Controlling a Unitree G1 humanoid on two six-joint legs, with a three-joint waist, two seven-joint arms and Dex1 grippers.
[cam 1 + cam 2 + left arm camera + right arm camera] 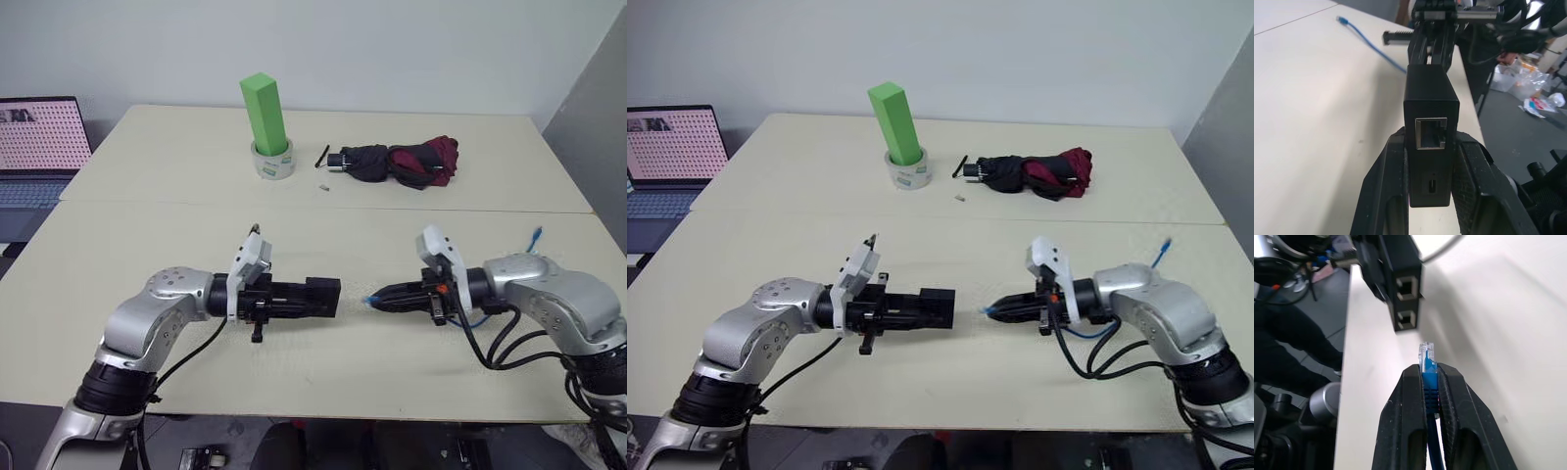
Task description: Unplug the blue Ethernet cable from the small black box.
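Observation:
My left gripper (302,297) is shut on the small black box (323,293) and holds it well above the table (176,225). In the left wrist view the box (1430,105) sits between the two fingers (1385,196), and its port faces the camera with nothing in it. My right gripper (390,294) is shut on the clear plug of the blue Ethernet cable (371,301). The plug (1427,357) sticks out past the fingertips and points at the box (1400,274), with a short gap between them. The cable's other end (534,237) lies on the table by my right arm.
At the back of the table a green block (264,110) stands upright in a roll of tape (274,163). A black-and-maroon folded umbrella (404,163) lies to its right. A laptop (37,147) sits off the table's left side.

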